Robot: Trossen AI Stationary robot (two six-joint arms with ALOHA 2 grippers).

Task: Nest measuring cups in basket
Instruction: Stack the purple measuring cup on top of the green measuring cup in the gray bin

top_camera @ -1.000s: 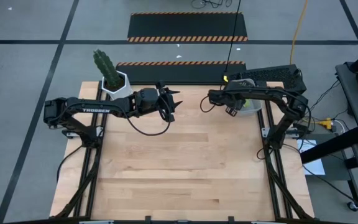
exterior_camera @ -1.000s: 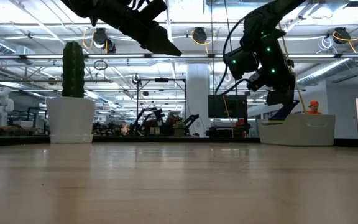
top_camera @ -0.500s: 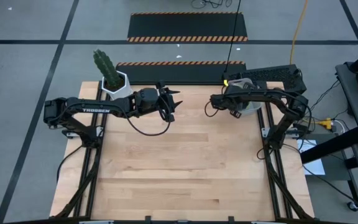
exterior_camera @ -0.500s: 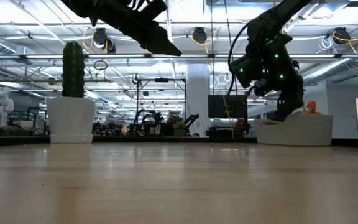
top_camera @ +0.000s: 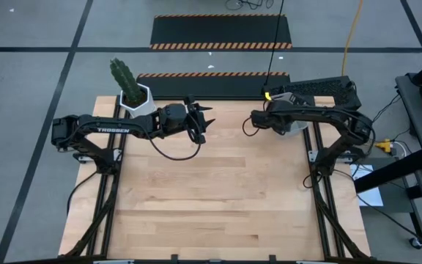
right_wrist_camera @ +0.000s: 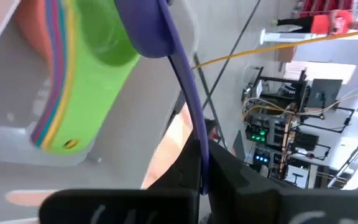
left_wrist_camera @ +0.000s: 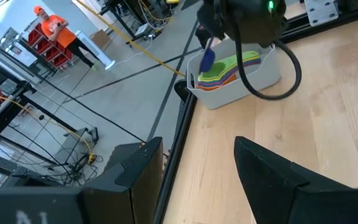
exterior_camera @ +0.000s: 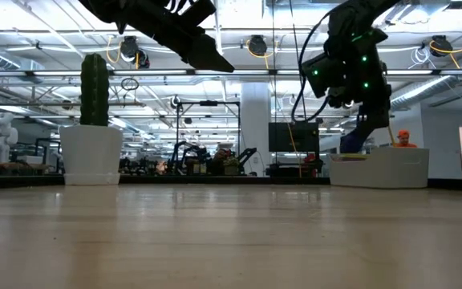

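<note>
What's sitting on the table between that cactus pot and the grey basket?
Nothing: in the low view, bare wood runs from the cactus pot to the basket; only the arms hang above it.

Both six-joint robot arms are matte black with blocky segments, the left arm [top_camera: 112,129] carrying white lettering along its forearm and a looping black cable, the right arm [top_camera: 321,114] showing small green lights by its wrist and black cable loops.
</note>
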